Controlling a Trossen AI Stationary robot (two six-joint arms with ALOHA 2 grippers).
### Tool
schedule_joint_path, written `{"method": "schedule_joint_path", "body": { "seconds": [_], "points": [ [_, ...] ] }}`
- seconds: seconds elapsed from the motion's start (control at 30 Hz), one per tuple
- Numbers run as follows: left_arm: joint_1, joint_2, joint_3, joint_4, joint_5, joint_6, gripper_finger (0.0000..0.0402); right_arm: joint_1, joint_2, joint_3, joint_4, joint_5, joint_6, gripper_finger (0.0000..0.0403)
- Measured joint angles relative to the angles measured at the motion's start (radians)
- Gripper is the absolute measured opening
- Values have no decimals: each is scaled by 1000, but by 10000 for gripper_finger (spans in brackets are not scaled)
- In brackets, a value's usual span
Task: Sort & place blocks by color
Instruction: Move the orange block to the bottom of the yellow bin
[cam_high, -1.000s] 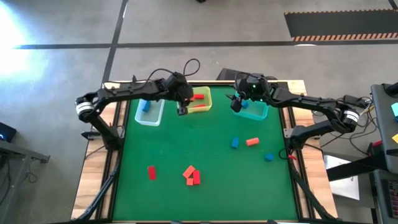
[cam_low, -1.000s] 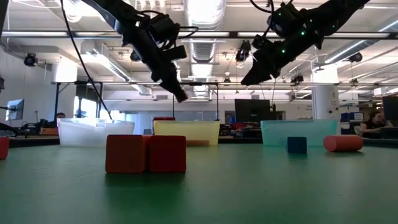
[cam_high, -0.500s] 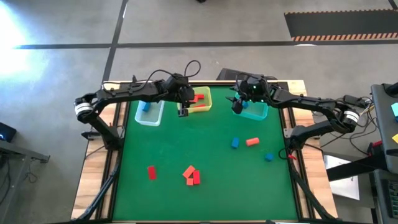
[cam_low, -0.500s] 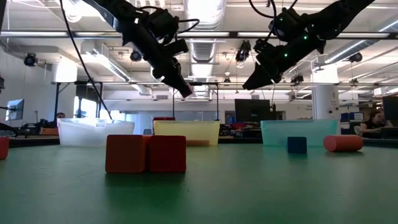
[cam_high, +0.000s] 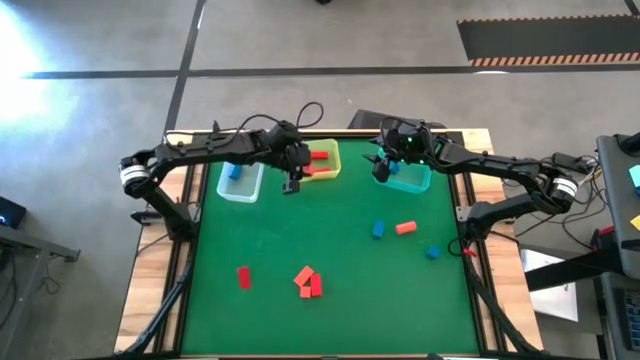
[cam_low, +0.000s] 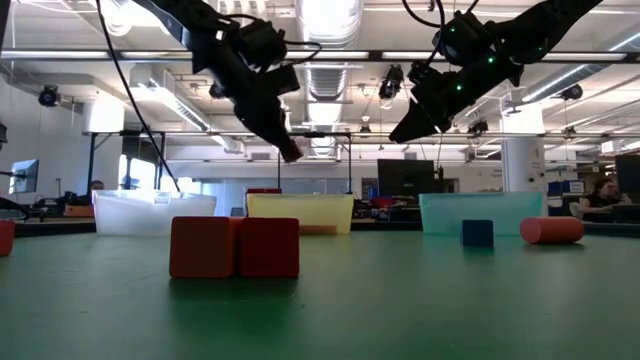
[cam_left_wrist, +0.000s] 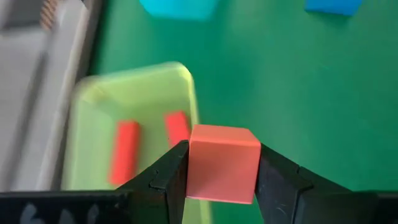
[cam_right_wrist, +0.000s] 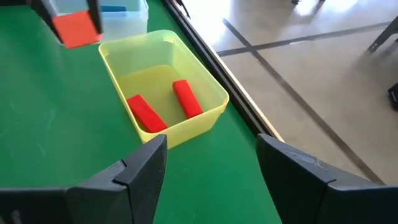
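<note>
The left gripper (cam_left_wrist: 221, 171), clamped on an orange-red cube (cam_left_wrist: 222, 163), hangs by the yellow bin (cam_high: 322, 160) at the table's far edge, seemingly just short; released here, it could bounce off the rim. The right gripper (cam_right_wrist: 208, 163) waits empty, jaws wide.

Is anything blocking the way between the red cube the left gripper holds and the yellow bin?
Nothing visible. The left gripper is shut on the red cube, in the air beside the yellow bin. The bin is open-topped and holds only two red bars, with bare floor around them. The right gripper hangs open, off to the side.
</note>
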Motion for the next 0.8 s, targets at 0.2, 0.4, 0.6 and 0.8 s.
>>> {"method": "schedule_joint_path", "body": {
  "seconds": [0.2, 0.4, 0.6, 0.8],
  "points": [
    [-27, -3, 0, -101, 14, -153, 132, 0, 0, 0, 0, 0, -11, 237],
    [-50, -27, 0, -115, -8, -177, 132, 0, 0, 0, -1, 0, -11, 237],
    [-56, -38, 0, -116, -25, -178, 132, 0, 0, 0, -3, 0, 12, 237],
    [-58, -41, 0, -128, -28, -189, 132, 0, 0, 0, -2, 1, 17, 237]
  ]
}}
